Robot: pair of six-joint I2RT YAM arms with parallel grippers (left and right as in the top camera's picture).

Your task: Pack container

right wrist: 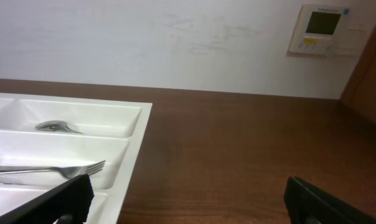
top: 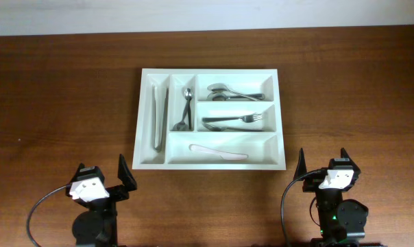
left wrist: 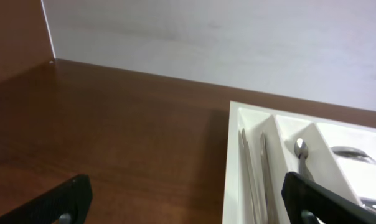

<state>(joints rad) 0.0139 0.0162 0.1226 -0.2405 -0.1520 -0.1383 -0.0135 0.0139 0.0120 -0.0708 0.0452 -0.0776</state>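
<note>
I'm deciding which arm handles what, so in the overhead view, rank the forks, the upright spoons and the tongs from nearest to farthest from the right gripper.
From the right gripper:
1. forks, middle long compartment of the container, right side.
2. upright spoons, second narrow compartment, left of centre.
3. tongs, leftmost narrow compartment.

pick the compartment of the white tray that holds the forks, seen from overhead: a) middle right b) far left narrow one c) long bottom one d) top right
A: the forks lie in the middle right compartment of the tray, with spoons in the one above and a white knife in the one below.
</note>
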